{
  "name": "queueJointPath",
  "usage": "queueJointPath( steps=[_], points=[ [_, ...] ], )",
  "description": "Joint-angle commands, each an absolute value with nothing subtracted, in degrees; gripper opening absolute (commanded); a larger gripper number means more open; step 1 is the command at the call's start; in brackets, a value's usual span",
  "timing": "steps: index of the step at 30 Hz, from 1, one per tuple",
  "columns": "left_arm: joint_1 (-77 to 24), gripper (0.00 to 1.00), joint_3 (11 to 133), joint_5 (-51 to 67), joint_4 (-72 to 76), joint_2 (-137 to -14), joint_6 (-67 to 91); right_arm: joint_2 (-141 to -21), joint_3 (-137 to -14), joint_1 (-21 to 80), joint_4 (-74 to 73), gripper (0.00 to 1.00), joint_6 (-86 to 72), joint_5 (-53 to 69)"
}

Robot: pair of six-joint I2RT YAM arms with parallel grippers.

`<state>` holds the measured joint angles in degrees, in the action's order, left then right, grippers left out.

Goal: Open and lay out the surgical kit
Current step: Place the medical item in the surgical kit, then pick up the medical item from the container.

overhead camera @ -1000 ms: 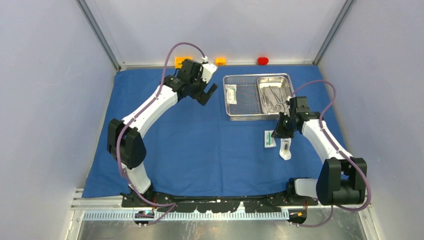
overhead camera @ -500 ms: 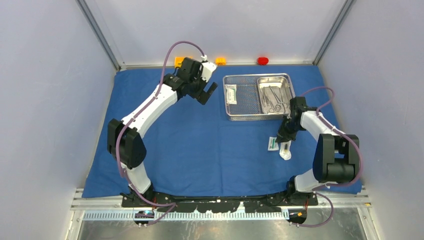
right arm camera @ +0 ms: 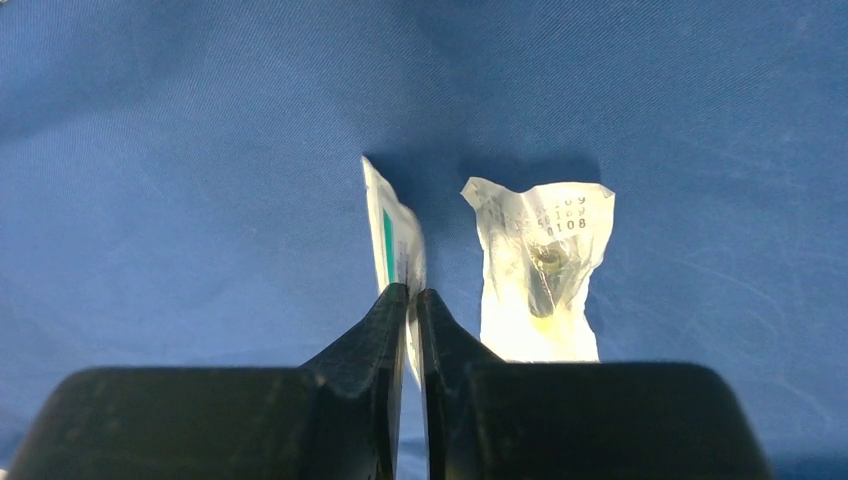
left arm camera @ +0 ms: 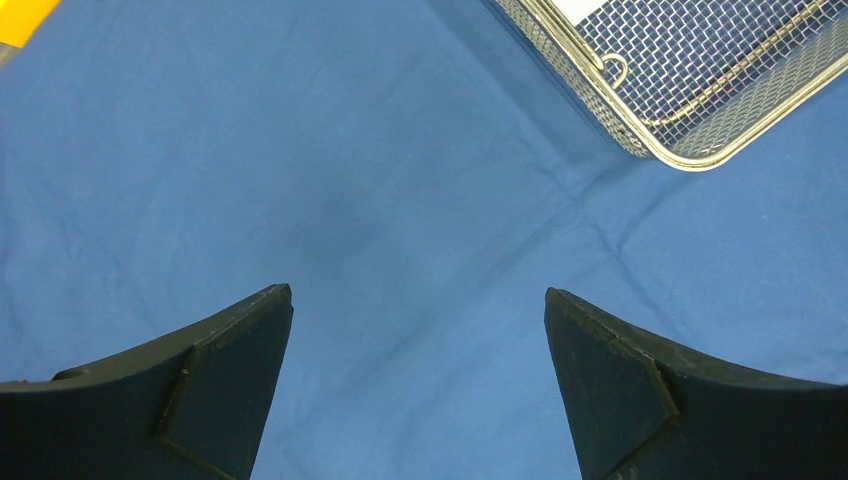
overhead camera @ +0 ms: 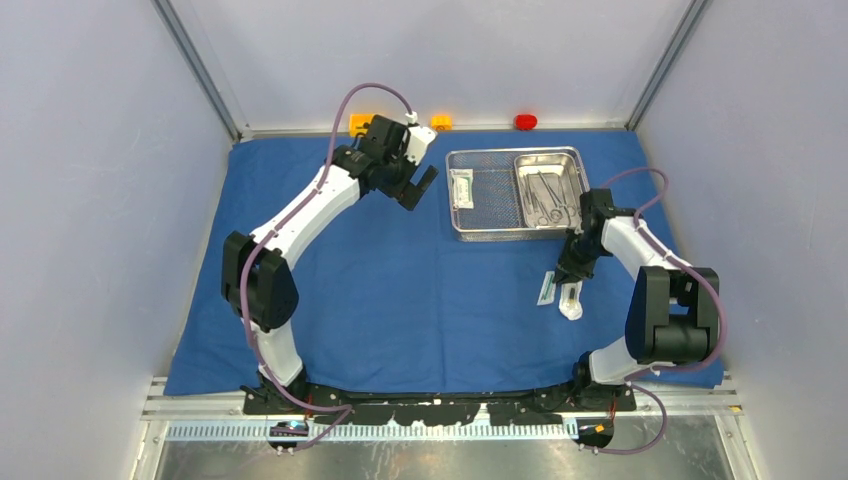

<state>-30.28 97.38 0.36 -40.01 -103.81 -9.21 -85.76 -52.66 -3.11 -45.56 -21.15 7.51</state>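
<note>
The blue cloth wrap [overhead camera: 420,300] (faintly creased) lies between pale walls [overhead camera: 90,200].

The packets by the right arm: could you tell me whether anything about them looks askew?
Yes. The green-striped packet stands on edge, pinched in the right end effector, while the clear packet beside it lies flat on the blue cloth. Nothing looks spilled.

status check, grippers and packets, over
Left gripper open, hovering by basket. Right gripper pinching green-striped packet on edge, beside second packet. Nothing in the way.
</note>
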Motion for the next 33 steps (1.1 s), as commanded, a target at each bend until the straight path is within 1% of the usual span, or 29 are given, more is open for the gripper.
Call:
queueJointPath(
  steps=[1, 7, 12, 17, 21, 25, 28, 33],
  points=[
    [-30.01, 1.0, 100.02, 1.72, -40.15, -103.21, -8.58, -85.59, -54.99, -3.03, -46.76, 0.17, -20.39, 7.12],
    [-29.99, 1.0, 99.76, 1.59, -40.41, -102.77, -8.83, -85.6, -55.82, -2.82, -47.19, 0.23, -19.67, 6.85],
    [-30.06, 1.0, 99.84, 1.68, -40.34, -102.83, -8.7, -83.27, -57.52, -2.74, -47.21, 0.28, -17.35, 5.37],
    [-30.01, 1.0, 99.33, 1.63, -40.12, -102.68, -8.71, -81.17, -59.98, -1.05, -45.92, 0.34, -15.18, 6.94],
    [-30.06, 1.0, 98.18, 1.45, -39.68, -101.75, -8.61, -79.55, -62.99, 4.15, -41.92, 0.37, -13.46, 6.24],
    [-30.05, 1.0, 96.73, 1.33, -39.19, -100.1, -8.58, -78.29, -66.64, 10.52, -35.9, 0.4, -12.12, 2.47],
    [-30.05, 1.0, 95.48, 1.04, -38.16, -98.55, -8.45, -82.33, -72.42, 13.96, -32.8, 0.43, -12.11, 0.48],
    [-29.97, 1.0, 93.38, 0.88, -36.94, -96.29, -8.15, -95.61, -83.5, 16.16, -30.86, 0.47, -14.11, 0.4]
  ],
)
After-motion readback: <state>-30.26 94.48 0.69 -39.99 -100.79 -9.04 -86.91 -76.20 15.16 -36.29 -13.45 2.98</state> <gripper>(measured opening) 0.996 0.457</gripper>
